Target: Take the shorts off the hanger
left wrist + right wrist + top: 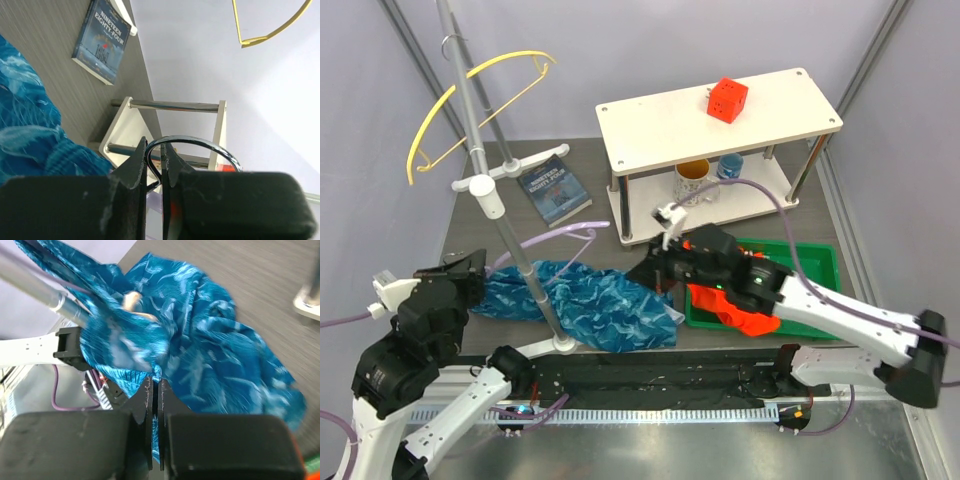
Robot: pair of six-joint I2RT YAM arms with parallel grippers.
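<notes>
Pinches the hanger's chrome hook (192, 138) in the closed left end effector (156, 162); clamps an edge of the blue-teal shorts (210, 350), partly raised off the worktop (250, 270), in the right end effector (156, 390).

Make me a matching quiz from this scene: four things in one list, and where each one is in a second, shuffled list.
Things:
1 red cube
2 book
3 mug
4 blue shorts

Places:
A pinched in the right gripper's jaws
B on the shelf's top board
C cover up on the table
D under the shelf's top board

Pairs: 1-B, 2-C, 3-D, 4-A
</notes>
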